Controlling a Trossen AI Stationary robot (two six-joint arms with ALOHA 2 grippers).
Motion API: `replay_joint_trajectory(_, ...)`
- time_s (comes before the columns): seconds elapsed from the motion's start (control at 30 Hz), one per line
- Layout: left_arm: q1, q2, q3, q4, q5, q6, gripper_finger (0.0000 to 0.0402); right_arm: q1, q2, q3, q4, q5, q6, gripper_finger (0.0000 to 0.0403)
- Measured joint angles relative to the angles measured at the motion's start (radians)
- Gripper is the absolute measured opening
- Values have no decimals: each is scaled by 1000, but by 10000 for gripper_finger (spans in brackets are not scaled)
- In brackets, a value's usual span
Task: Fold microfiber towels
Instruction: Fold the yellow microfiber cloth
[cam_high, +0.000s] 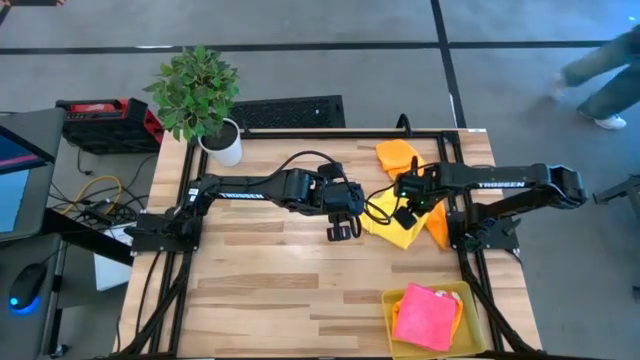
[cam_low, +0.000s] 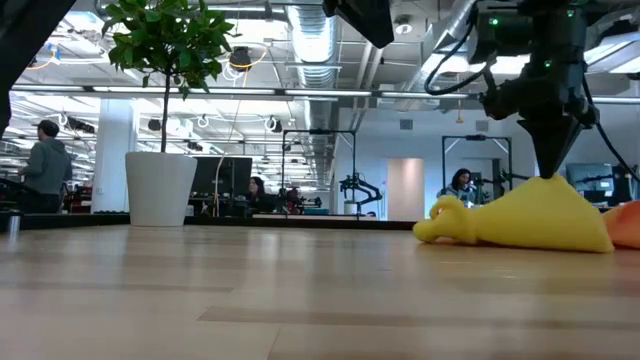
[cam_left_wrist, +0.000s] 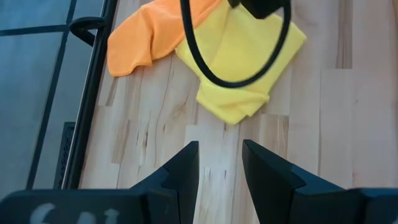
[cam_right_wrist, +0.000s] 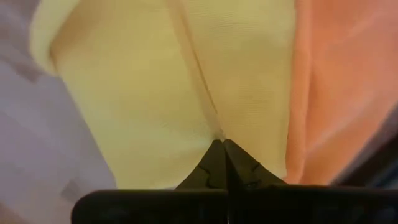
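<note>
Pink towel (cam_high: 427, 317) folded in tray (cam_high: 392, 300). My right hand (cam_right_wrist: 221, 144) pinches yellow towel (cam_high: 398, 232) beside tray; left hand (cam_left_wrist: 221, 163) open, empty. Oranges (cam_high: 396, 155) unfolded.

Yellow towel (cam_high: 398, 228) pinched up; orange towels (cam_high: 396, 155) beside; pink towel (cam_high: 425, 316) in tray.

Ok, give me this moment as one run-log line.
right gripper: shut on yellow towel, pinching it up | left gripper: open, empty, over bare table | pink towel: in tray
</note>
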Motion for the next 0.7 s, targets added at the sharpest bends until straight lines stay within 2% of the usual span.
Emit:
replay_joint_trajectory(0.37, 0, 0, 0, -1, 4, 0, 116, -79, 15, 0, -58, 78, -2, 2)
replay_joint_trajectory(0.7, 0, 0, 0, -30, 5, 0, 116, -87, 40, -15, -80, 119, 38, 3)
